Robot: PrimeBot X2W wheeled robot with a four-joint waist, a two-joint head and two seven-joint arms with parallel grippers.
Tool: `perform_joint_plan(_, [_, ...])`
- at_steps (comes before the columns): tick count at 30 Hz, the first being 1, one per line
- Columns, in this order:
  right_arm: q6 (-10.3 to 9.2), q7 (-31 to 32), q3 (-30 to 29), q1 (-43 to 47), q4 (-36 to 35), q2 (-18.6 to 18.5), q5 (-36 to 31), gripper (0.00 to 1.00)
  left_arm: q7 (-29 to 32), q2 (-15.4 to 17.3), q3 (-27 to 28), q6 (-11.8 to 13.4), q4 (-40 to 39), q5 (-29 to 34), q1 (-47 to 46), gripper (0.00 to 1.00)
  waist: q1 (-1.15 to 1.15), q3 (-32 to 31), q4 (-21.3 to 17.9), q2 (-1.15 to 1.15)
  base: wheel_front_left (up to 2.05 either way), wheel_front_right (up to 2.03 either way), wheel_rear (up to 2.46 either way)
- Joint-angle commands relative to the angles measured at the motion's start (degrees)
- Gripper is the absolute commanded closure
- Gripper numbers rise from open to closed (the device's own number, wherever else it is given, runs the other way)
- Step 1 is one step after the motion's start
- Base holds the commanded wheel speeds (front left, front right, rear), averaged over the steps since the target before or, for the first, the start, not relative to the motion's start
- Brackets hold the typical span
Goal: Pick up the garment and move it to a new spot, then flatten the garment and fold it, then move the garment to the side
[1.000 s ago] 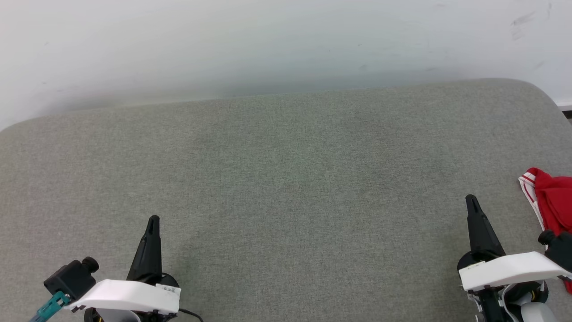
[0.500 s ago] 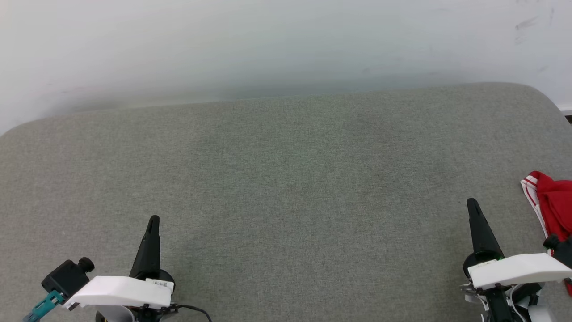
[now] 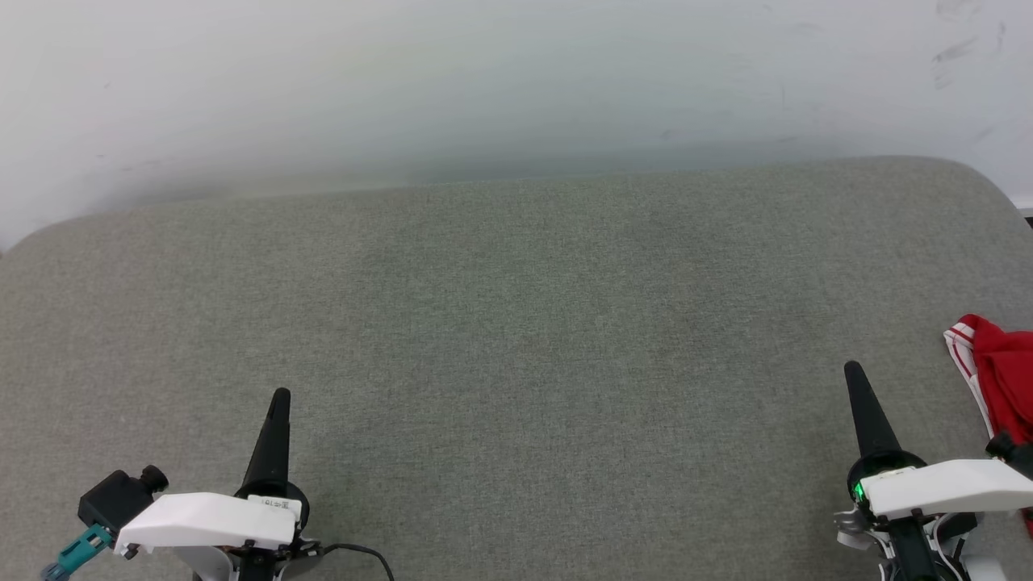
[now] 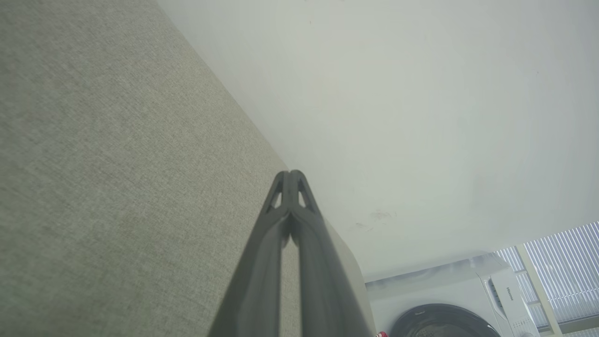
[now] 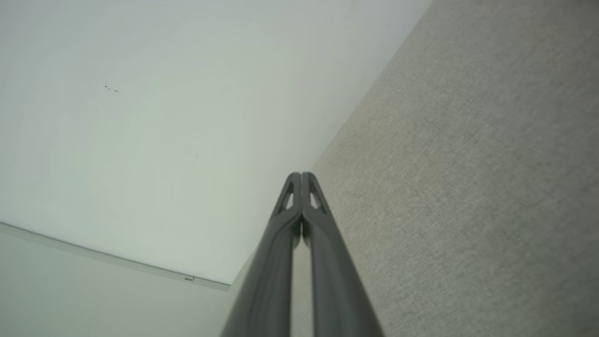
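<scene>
Lying bunched at the right edge of our head view, the garment (image 3: 1001,367) shows as a crumpled red heap with a white-and-red striped band along its left border. The frame cuts off its right part, so we cannot tell its full outline. It rests on the grey padded surface (image 3: 516,323), nearer to us than the middle of it. The black knob on our right wrist covers its near end.

Just left of the garment, and apart from it, we see our right gripper (image 3: 854,375), with nothing between its fingers. Its dark fingers (image 5: 273,262) are pressed together into a single point aimed at the far side, and in the right wrist view the tips meet with only a thin slit lower down. Well apart, at the near left, our left gripper (image 3: 279,399) points the same way. It too is pressed together and carries nothing, its tips touching in the left wrist view.

The broad middle of the padded surface lies between the two grippers. Its far edge meets a white wall (image 3: 484,81) bearing a few faint scuffs at the right. In the left wrist view we make out a white washing machine (image 4: 449,299) with a dark round door, and slatted blinds (image 4: 561,262) beside it.
</scene>
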Motion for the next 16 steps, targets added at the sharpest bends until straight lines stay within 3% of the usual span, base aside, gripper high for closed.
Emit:
perform_joint_plan(1, [0.00, 0.3, -0.2, -1.2, -0.2, -0.5, 1.6, 1.00, 0.3, 0.3, 0.2, -0.1, -0.1, -1.5, -1.3, 1.00, 0.00, -0.1, 0.1, 0.00, 0.00, 0.00, 0.00])
perform_joint_plan(16, [-0.01, 2.2, -0.7, -1.2, 0.5, -0.4, 9.5, 1.00, 2.5, 0.2, 0.7, -0.1, 1.4, -9.4, -2.2, 1.00, 0.00, -0.6, 0.5, 0.00, 0.00, 0.00, 0.00])
